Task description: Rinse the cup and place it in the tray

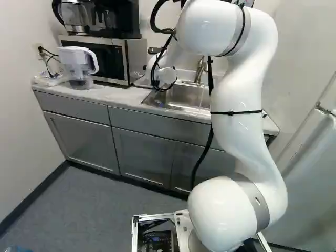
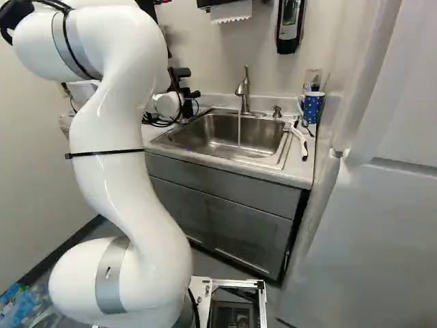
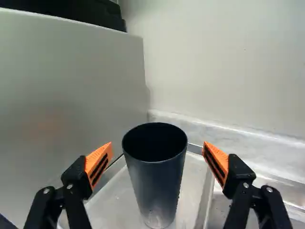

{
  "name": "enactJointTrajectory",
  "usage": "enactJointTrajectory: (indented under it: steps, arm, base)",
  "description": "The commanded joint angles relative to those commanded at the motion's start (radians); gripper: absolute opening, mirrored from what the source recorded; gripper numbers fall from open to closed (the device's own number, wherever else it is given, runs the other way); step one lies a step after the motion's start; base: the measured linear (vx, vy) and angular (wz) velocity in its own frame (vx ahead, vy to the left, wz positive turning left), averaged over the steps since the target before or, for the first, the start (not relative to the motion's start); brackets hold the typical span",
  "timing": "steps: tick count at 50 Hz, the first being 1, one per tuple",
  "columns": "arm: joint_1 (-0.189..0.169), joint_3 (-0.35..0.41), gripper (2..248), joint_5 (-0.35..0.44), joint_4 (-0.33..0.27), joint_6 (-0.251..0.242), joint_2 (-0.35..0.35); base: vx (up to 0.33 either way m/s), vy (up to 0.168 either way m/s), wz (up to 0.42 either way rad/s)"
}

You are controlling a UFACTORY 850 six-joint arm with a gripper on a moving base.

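1. The claw [image 2: 184, 89] is spread, its orange pads [image 3: 99, 164] on opposite sides of the cup [image 3: 157, 181], with a gap on each side.
2. The cup, dark and tapered, stands upright on the metal tray [image 3: 116, 198], between its microwave-side edge and the opposite rim. Drops cling low on the cup; its inside is too dark to read.
3. The tray lies right beside the microwave [image 1: 128, 63], which carries a coffee maker [image 1: 123, 18] and a glass jug [image 1: 73, 16].
4. Right of the tray, the sink [image 2: 212, 140] takes a thin stream of water from the faucet [image 2: 242, 89].
5. At the counter's [image 2: 304, 167] right back corner stand a blue dotted mug [image 2: 313, 107] and a clear container [image 2: 313, 78]; a brush [image 2: 299, 142] lies nearer the front edge.
6. Near the counter's left end stands a filter pitcher [image 1: 77, 65], its contents unclear.
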Motion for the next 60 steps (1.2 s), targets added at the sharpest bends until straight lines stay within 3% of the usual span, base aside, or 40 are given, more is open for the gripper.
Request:
enactJointTrajectory:
  steps: [33,60]
  arm:
    - [-0.006,-0.022,247,-0.038,0.0,0.0,0.039]
    - [-0.061,-0.028,247,-0.059,0.0,0.0,0.082]
  base:
    - [0.0,0.0,0.0]
    - [0.0,0.0,0.0]
